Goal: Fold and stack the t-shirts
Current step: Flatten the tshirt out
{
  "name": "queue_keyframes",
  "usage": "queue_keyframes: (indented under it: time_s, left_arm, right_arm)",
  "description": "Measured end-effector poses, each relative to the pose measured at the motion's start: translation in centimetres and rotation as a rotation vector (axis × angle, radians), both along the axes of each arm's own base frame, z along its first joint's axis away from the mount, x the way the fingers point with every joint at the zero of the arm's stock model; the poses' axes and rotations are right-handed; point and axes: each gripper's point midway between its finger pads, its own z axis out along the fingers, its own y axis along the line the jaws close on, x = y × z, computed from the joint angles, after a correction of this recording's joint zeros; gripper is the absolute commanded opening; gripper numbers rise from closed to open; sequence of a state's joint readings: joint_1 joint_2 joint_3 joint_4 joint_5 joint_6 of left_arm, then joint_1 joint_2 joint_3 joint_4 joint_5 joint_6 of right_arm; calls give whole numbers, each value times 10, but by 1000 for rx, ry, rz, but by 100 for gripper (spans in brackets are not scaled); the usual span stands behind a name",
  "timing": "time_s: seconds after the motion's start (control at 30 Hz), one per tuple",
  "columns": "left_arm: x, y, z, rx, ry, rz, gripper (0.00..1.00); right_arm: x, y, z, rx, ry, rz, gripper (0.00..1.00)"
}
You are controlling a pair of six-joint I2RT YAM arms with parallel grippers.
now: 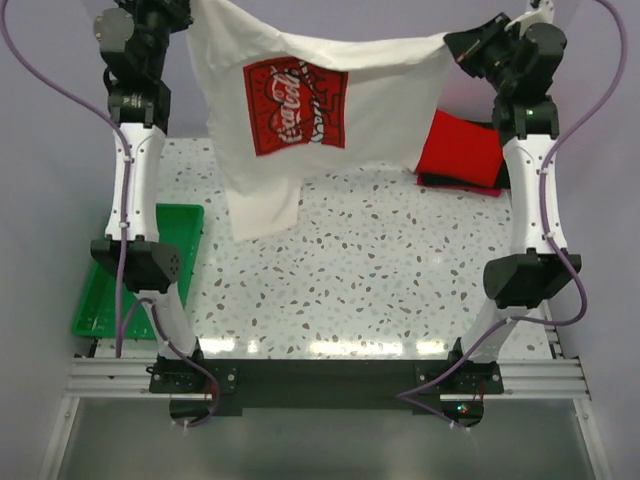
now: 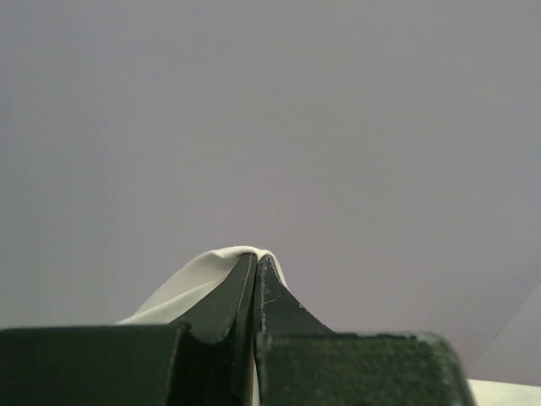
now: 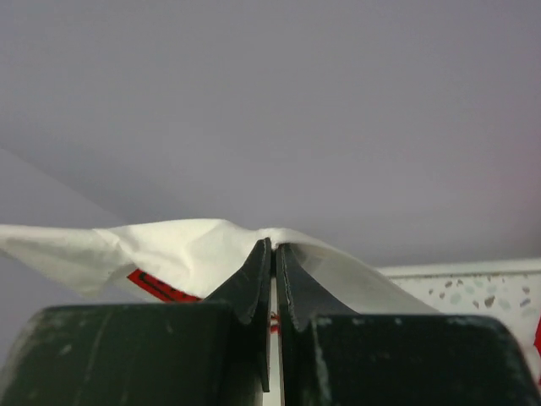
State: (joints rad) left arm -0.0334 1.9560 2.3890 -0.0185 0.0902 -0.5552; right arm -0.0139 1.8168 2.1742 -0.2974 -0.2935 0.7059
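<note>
The cream-white t-shirt with a red logo print hangs in the air, stretched between both grippers above the far part of the table. My left gripper is shut on its upper left edge; the cloth drapes over the pinched fingertips in the left wrist view. My right gripper is shut on its upper right edge; the cloth folds over the closed jaws there. A folded red t-shirt lies on a black one at the far right of the table.
A green plastic tray sits at the table's left edge, partly behind the left arm. The speckled tabletop lies under the hanging shirt. A grey wall stands behind.
</note>
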Motion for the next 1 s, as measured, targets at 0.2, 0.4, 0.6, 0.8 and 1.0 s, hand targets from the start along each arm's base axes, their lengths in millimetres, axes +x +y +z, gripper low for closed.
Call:
queue_keyframes:
  time_s: [0.2, 0.4, 0.6, 0.8, 1.0]
  left_arm:
    - [-56, 39, 48, 2, -134, 24, 0]
    - [-114, 24, 9, 7, -89, -33, 0]
    - [-155, 15, -154, -72, 189, -81, 0]
    - [-213, 9, -334, -183, 535, -81, 0]
    - [-266, 6, -395, -246, 668, -63, 0]
  right_arm:
    - [-19, -19, 47, -8, -146, -48, 0]
    - [-27, -34, -33, -4, 16, -72, 0]
    - [-67, -33, -218, 18, 407, -60, 0]
    - [-154, -25, -365, 20, 765, -48, 0]
    - [-218, -24, -427, -8, 935, -55, 0]
